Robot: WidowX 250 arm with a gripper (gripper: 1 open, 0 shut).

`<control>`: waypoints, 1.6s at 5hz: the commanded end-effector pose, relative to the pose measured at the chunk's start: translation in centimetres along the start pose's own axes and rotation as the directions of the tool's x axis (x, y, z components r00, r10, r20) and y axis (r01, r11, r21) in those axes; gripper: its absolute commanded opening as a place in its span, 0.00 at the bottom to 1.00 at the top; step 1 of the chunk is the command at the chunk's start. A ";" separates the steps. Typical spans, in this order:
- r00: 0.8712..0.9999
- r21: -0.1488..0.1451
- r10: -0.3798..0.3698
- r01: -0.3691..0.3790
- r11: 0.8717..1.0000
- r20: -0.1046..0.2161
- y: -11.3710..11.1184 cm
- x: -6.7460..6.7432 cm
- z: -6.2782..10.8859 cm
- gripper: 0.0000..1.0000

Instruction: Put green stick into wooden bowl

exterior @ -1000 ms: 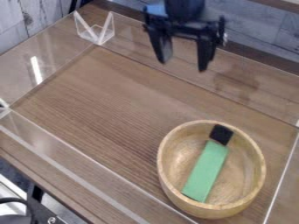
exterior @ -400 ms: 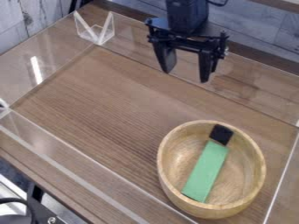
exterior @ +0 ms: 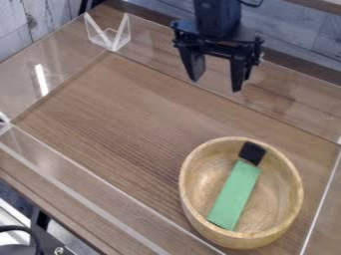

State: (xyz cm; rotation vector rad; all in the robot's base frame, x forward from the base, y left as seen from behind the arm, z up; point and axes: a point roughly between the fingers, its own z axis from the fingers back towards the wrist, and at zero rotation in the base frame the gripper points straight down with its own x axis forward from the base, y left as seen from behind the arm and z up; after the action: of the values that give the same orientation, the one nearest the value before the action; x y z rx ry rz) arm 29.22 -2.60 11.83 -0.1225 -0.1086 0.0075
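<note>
Camera view, the only one supplied. The dark robot arm enters from the top centre of the frame and hangs nearly vertical, its wrist cut off by the upper edge. The black gripper points straight down over the far part of the wood-grain tabletop, in the upper middle of the picture. Its jaws stand wide apart, with bare tabletop showing between the fingers; nothing is held and nothing is touched. Whether the fingertips clear the surface or rest on it cannot be told from this angle.

The round, shallow, light tan wooden bowl with a thick rim sits at the lower right of the frame, well apart from the gripper. The flat, elongated matte green stick lies inside it, running on a slant from the bowl's upper right toward its lower left. A small black cube also lies in the bowl, touching or just beside the stick's upper end.

Clear plastic walls border the tabletop at the left and front. A small clear stand sits at the upper left corner.
</note>
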 end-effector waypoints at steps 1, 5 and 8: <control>0.998 0.003 -0.010 0.010 1.000 0.068 0.2 1.4 1.4 1.00; 0.993 0.018 -0.015 0.013 1.000 0.118 0.8 3.0 1.2 1.00; 0.992 0.027 -0.027 0.024 0.999 0.120 0.8 3.3 0.9 1.00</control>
State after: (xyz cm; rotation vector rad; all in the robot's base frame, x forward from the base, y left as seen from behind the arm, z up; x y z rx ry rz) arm 31.46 -1.80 11.52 -0.1010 -0.1747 0.0044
